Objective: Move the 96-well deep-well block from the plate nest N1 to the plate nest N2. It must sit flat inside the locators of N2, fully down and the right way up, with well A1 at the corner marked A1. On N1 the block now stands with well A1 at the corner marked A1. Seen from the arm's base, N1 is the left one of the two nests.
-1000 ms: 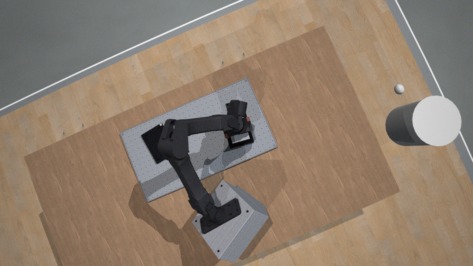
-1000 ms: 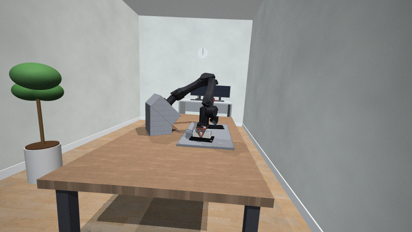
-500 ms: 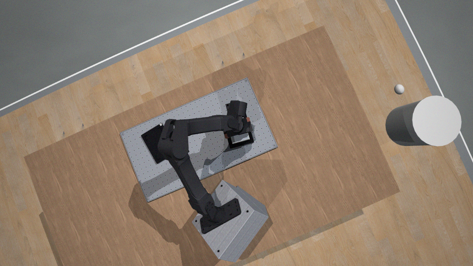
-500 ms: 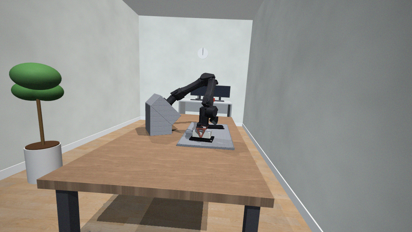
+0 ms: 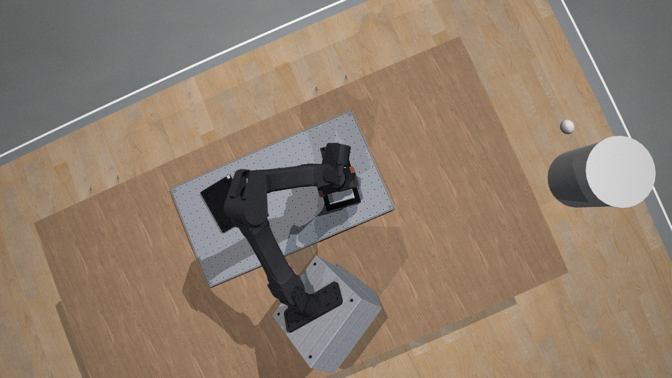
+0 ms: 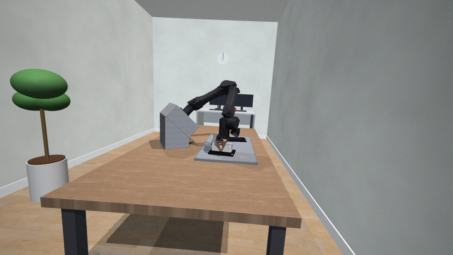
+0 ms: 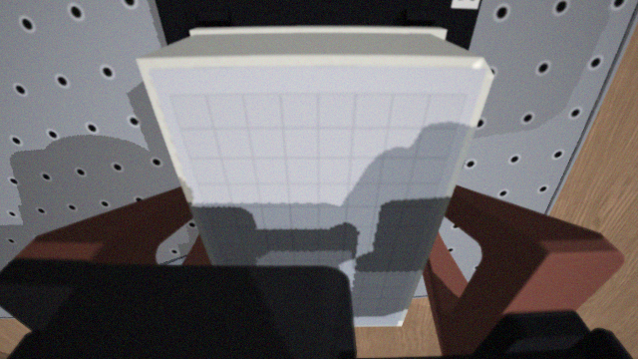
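White block low over the right nest

The red-fingered pincer (image 7: pixel 319 249) grips the white gridded deep-well block (image 7: pixel 319 145) across its short sides, directly above the black flat plate nest N2 (image 5: pixel 356 199) on the grey perforated surface (image 5: pixel 371 155).

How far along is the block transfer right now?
Done: N1 stands vacated. In hand: the gripper clamps the deep-well block with its jaws, low over N2. Left: confirm it sits fully down inside the locators, open the jaws, retreat.

One block (image 7: pixel 314 150), two nests (image 5: pixel 213 204), one arm (image 5: pixel 277 268), one breadboard (image 5: pixel 225 263)
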Motion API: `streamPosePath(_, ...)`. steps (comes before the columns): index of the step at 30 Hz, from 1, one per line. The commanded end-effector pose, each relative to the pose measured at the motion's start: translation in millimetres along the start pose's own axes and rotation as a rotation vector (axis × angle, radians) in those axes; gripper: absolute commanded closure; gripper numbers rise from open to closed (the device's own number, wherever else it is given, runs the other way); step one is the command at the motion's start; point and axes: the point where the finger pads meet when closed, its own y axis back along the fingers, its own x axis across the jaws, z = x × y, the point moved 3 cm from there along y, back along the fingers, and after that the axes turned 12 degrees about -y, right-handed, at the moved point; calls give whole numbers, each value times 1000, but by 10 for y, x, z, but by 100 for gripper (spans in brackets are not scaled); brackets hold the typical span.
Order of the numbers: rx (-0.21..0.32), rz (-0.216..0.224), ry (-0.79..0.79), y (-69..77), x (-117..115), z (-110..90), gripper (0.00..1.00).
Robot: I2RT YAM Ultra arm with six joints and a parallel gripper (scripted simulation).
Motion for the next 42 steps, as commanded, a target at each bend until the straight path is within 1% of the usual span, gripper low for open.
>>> streamPosePath(1, -12, -5, 0, 31, -12, 29, 100)
streamPosePath(42, -12, -5, -1, -28, -12, 18, 100)
